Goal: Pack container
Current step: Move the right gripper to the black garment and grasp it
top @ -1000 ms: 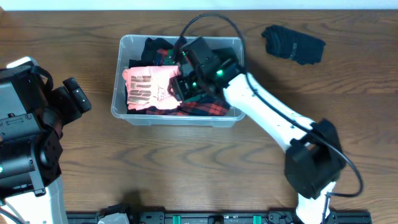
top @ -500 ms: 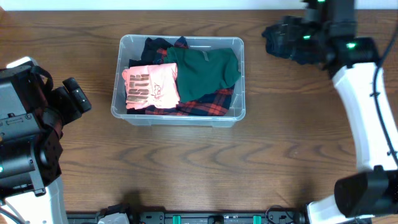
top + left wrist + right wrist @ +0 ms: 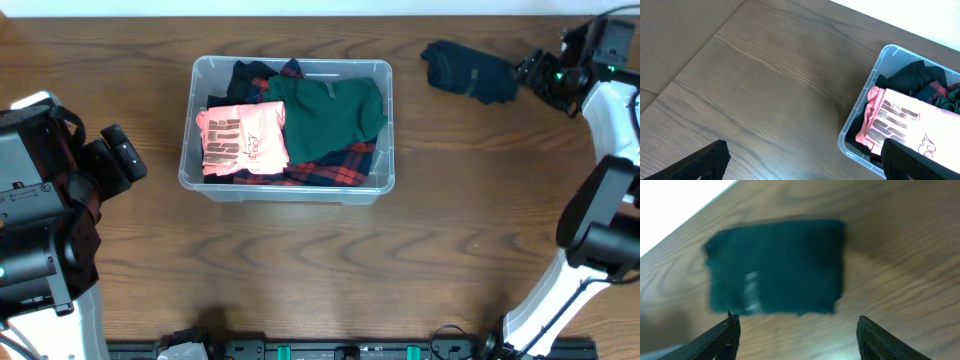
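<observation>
The clear plastic container [image 3: 187,160] sits at the table's upper middle. It holds a pink printed garment [image 3: 241,139], a green garment [image 3: 331,112] and red plaid cloth [image 3: 335,172]. Its corner also shows in the left wrist view [image 3: 855,145]. A dark folded garment [image 3: 470,70] lies on the table at upper right; it is blurred in the right wrist view [image 3: 777,265]. My right gripper [image 3: 535,72] is open and empty, just right of that garment [image 3: 796,335]. My left gripper [image 3: 805,162] is open and empty, left of the container.
The left arm's body [image 3: 40,200] fills the left edge of the overhead view. The right arm [image 3: 610,180] runs along the right edge. The table's far edge [image 3: 670,210] lies just beyond the dark garment.
My right gripper left the container, leaving the green garment inside, and swung to the far right. It now sits beside the dark garment. The left arm has not moved.
</observation>
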Controlling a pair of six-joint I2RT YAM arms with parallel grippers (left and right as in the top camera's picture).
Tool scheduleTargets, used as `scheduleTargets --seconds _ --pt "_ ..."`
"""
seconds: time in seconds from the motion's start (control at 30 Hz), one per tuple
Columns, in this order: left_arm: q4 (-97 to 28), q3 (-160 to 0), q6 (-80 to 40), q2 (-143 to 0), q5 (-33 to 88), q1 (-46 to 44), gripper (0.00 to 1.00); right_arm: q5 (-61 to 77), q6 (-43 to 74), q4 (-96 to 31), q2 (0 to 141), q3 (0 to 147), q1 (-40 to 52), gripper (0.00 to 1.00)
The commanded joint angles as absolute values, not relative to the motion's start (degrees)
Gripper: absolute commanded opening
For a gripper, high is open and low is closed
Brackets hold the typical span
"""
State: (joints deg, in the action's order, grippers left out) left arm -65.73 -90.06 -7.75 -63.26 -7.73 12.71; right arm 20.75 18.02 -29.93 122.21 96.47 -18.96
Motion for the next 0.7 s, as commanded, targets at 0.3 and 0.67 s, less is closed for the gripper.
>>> scheduleTargets --seconds 0.3,0.67 --pt "-65.8 -90.2 -8.4 -63.3 -8.2 13.0 0.98 30.1 28.7 -19.4 132.9 96.2 -20.9 0.73" --pt "-65.8 -90.2 -8.4 -63.3 -8.2 13.0 0.98 29.8 30.0 -14.9 137.2 96.2 -17.1 0.67"
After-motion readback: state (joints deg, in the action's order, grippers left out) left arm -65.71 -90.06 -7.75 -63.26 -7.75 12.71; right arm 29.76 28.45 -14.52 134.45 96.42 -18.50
